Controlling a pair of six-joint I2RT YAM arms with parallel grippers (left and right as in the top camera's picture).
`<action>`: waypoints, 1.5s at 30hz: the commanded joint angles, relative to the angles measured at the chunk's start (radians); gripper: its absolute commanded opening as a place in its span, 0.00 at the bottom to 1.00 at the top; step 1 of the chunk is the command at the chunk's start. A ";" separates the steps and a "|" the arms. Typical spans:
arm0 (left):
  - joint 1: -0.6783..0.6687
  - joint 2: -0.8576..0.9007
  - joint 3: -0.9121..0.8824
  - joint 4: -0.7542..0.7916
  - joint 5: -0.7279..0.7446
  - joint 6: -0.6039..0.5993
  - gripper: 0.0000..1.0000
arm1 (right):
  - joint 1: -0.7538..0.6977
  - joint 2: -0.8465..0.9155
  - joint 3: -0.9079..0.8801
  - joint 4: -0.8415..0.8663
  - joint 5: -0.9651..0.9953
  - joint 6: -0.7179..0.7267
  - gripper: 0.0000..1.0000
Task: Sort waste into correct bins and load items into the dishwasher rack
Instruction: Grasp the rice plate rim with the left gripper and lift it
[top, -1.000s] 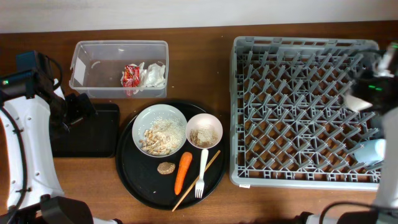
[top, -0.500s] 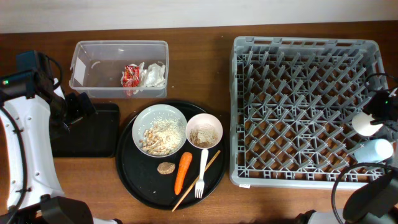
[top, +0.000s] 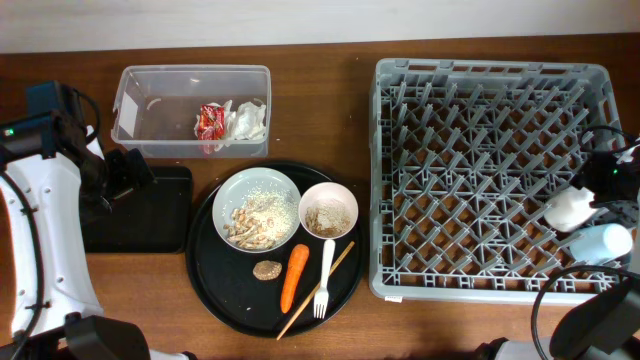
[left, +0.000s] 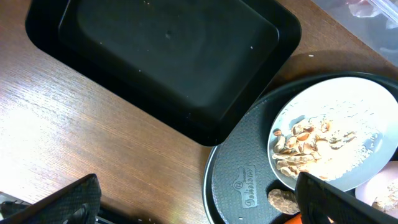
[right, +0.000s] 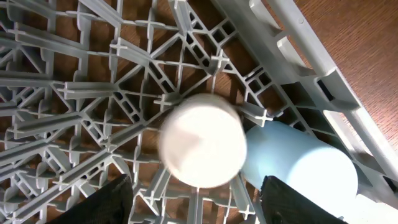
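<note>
Two cups are seen overhead at the right edge of the rack (top: 480, 170): a white cup (top: 566, 209) and, just beside it, a blue cup (top: 605, 241). A wrapper (top: 210, 120) and a tissue (top: 248, 120) are seen inside the clear tub (top: 140, 100).

In the left wrist view, the left gripper (left: 196, 186) is shown wide open and empty above the tabletop (left: 74, 143), near the black tray (left: 168, 56).

In the right wrist view, the right gripper (right: 196, 186) is shown spread open, with the blurred white cup framed between its fingers and not touched by them.
</note>
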 joint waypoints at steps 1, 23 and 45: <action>0.000 -0.023 -0.003 0.001 0.000 -0.010 0.99 | -0.001 -0.006 -0.006 -0.004 0.011 0.005 0.70; -0.616 -0.021 -0.438 0.341 0.132 0.090 0.99 | 0.642 -0.168 0.000 -0.298 -0.149 -0.034 0.84; -1.058 0.236 -0.444 0.723 0.094 0.358 0.57 | 0.642 -0.168 0.000 -0.299 -0.149 -0.034 0.84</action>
